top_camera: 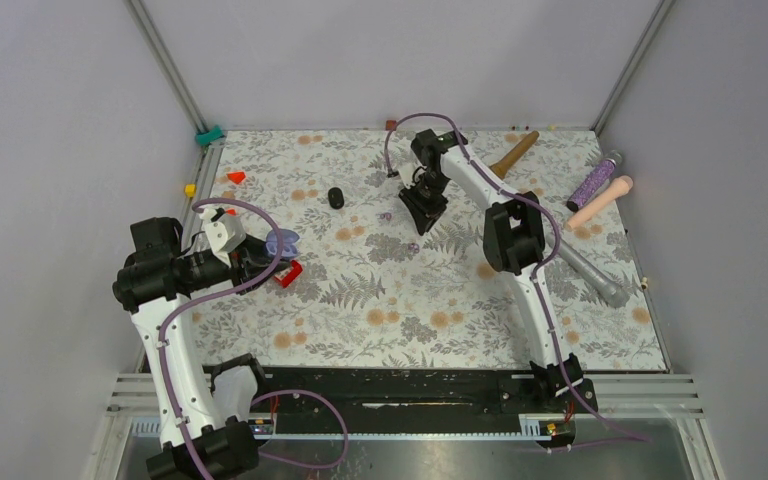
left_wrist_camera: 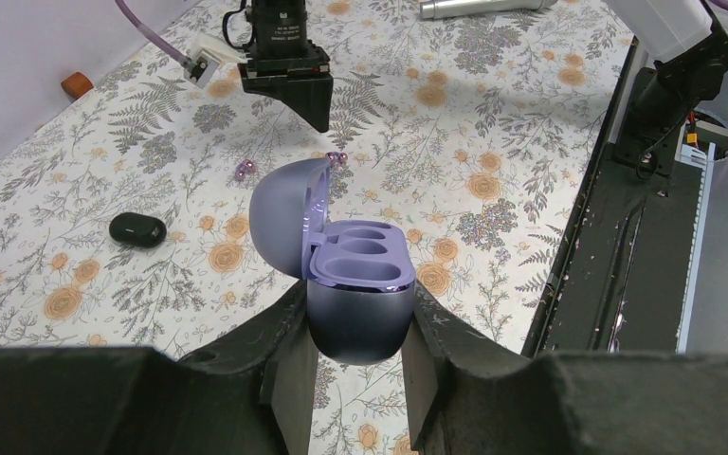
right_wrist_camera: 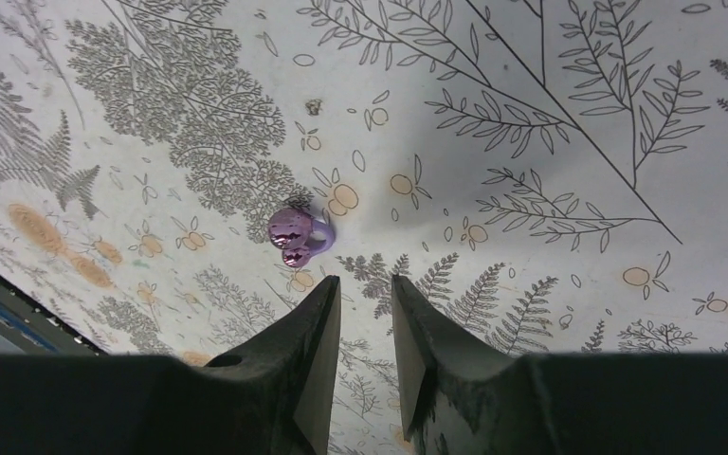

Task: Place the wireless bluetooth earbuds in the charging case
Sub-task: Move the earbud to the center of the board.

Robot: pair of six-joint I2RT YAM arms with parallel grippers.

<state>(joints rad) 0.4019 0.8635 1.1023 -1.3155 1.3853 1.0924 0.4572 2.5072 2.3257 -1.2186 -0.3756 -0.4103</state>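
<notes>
Flowered cloth covers the table (top_camera: 360,300), and over it my left gripper (left_wrist_camera: 358,303) clamps tight on the purple charging case (left_wrist_camera: 355,332), whose lid stands open. My right gripper (right_wrist_camera: 365,313), jaws slightly apart and holding nothing, hangs just beside one purple earbud (right_wrist_camera: 296,235) lying on the cloth.

Table (top_camera: 380,300) covered by a white cloth (top_camera: 600,335) printed with grey ferns and orange flowers. Plain pale grey walls on three sides: back (top_camera: 390,60), left (top_camera: 50,150), right (top_camera: 730,200). Aluminium posts (top_camera: 165,62) rise at both far corners. Black strip (top_camera: 410,385) and metal rail (top_camera: 650,392) along near edge. Light even, shadows soft.
</notes>
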